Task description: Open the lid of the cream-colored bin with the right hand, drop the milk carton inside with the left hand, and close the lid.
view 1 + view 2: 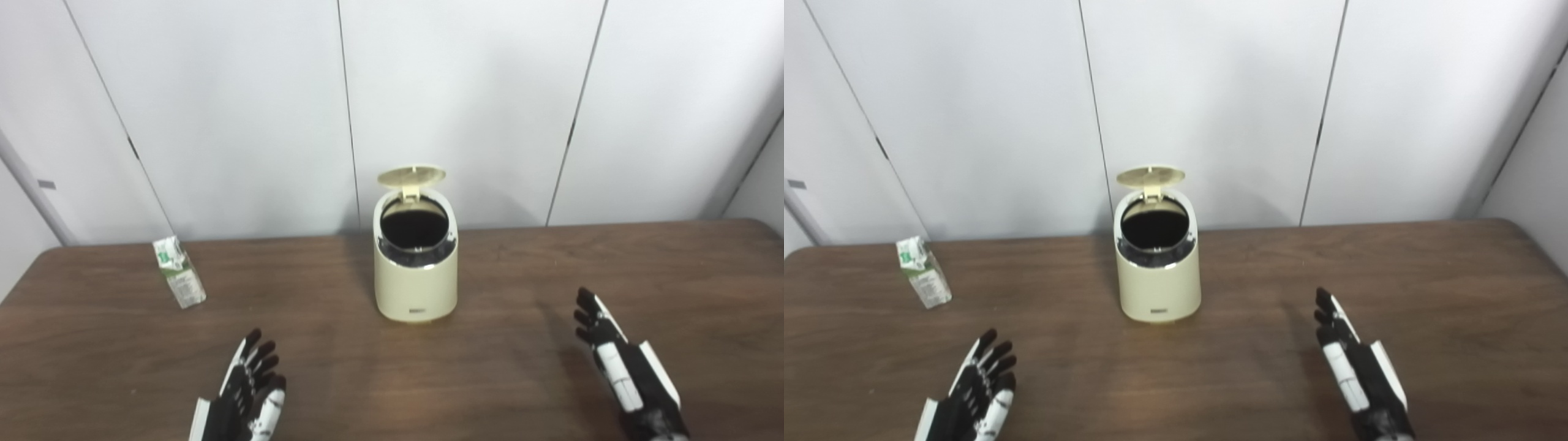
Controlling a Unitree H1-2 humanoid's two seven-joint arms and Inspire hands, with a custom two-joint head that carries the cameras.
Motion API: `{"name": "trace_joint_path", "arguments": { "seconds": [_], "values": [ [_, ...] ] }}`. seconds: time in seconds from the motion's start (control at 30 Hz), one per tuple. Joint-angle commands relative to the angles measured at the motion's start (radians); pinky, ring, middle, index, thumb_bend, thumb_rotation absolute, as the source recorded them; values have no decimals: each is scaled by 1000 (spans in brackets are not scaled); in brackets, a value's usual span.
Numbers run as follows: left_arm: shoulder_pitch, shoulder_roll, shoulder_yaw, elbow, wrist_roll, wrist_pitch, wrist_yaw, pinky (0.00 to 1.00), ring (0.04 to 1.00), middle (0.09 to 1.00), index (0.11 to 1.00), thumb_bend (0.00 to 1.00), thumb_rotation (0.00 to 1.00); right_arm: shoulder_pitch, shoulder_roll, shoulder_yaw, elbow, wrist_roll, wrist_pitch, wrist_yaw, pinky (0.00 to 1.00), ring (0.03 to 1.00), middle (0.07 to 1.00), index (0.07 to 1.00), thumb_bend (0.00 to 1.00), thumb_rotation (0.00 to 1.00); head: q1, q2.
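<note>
My left hand (248, 392) hovered empty, fingers apart, over the brown wooden worktop (520, 367); right hand (625, 367) likewise empty and spread. The small green-and-white milk carton (179, 272) stood ahead-left, nearer my left. Beyond, the cream-colored cylindrical bin (416, 269) stood with its lid (411, 176) up.

Carton (179, 271) print too small
</note>
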Motion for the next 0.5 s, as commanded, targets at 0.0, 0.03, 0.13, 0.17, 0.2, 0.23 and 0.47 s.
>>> {"name": "trace_joint_path", "arguments": {
  "seconds": [0.0, 0.03, 0.13, 0.17, 0.2, 0.23, 0.47],
  "values": [
    [79, 16, -2, -29, -5, -16, -7, 831, 863, 901, 986, 310, 481, -13, -4, -8, -19, 15, -60, -5, 991, 982, 992, 983, 576, 989, 28, -4],
    [78, 14, -3, -25, -6, -21, -7, 825, 861, 901, 984, 318, 484, -12, -10, -10, -12, 17, -67, -2, 992, 983, 995, 985, 585, 995, 60, -9],
    [80, 4, -8, -15, 2, -32, -1, 802, 849, 892, 970, 362, 489, -10, -29, -19, 21, 12, -105, -2, 997, 989, 1000, 997, 586, 1000, 142, -24],
    [81, -2, -10, -17, 7, -28, 4, 792, 846, 888, 963, 377, 489, -11, -34, -23, 35, 19, -121, 1, 992, 989, 1000, 999, 586, 1000, 157, -26],
    [81, -8, -11, -16, 16, -32, 11, 782, 842, 880, 952, 394, 489, -13, -38, -27, 49, 30, -136, 5, 997, 996, 1000, 1000, 576, 1000, 184, -32],
    [82, -14, -13, -14, 30, -40, 20, 769, 836, 871, 945, 403, 481, -15, -42, -32, 61, 41, -148, 8, 999, 998, 1000, 1000, 567, 1000, 209, -37],
    [79, -41, -25, -32, 82, -32, 66, 743, 828, 859, 927, 429, 447, -20, -41, -46, 70, 124, -127, 20, 988, 982, 993, 974, 545, 990, 309, -74]
  ]
}}
